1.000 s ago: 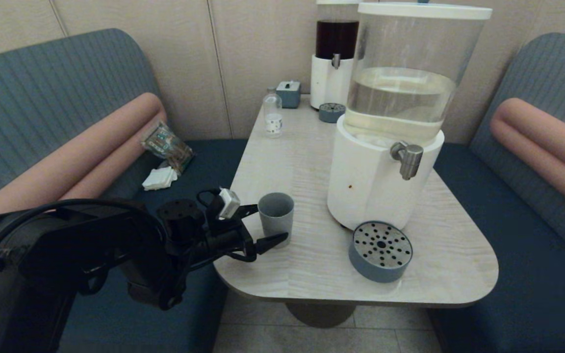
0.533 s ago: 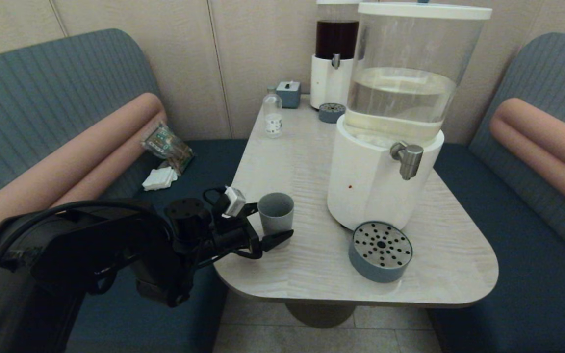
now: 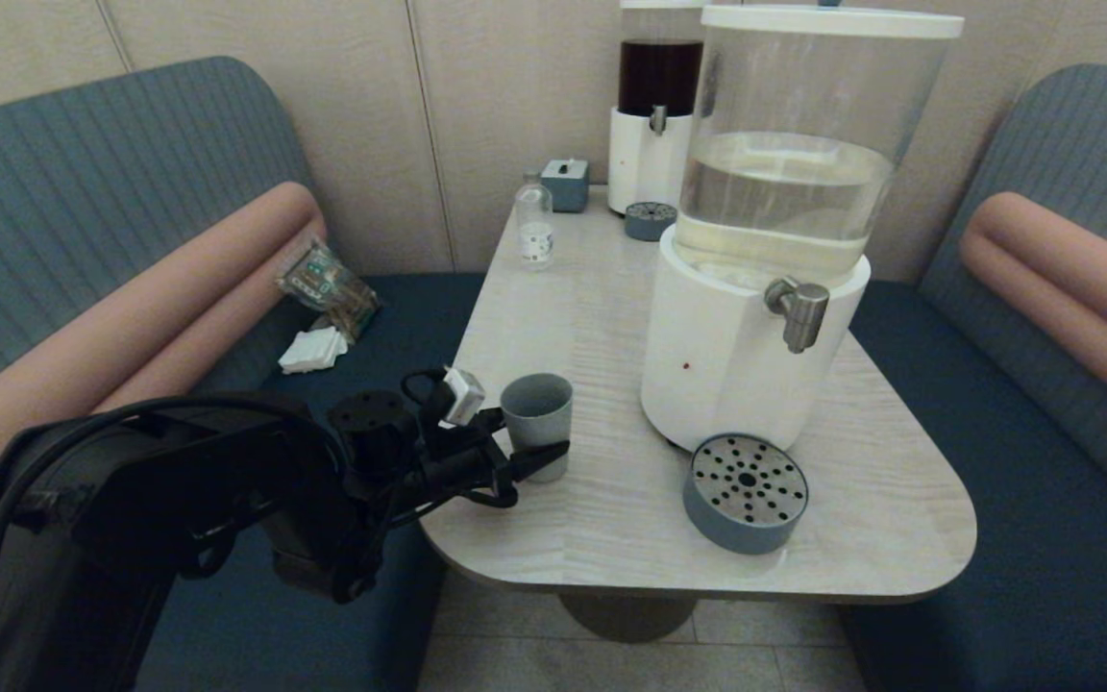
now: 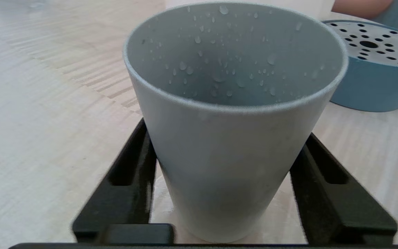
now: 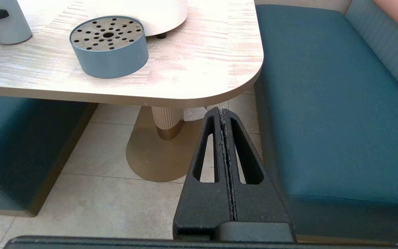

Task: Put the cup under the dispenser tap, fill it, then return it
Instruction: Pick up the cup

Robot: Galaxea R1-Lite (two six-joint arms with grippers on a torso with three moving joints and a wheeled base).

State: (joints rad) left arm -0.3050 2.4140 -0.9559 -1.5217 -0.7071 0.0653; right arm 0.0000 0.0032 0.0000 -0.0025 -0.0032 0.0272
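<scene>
Cup (image 4: pixel 233 138) stands upright on the bench (image 3: pixel 611 317) between the left tool's (image 3: pixel 525 452) fingers, which seem clamped on its lower wall. Dispenser tap (image 3: pixel 800 309) lies farther right, over the bench. Right tool (image 5: pixel 224 114), pressed together, hangs parked in front of the bench.

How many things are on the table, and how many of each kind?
Dispensers: 2
Drip trays: 2
Cup: 1
Bottle: 1
Small box: 1
Total: 7
</scene>
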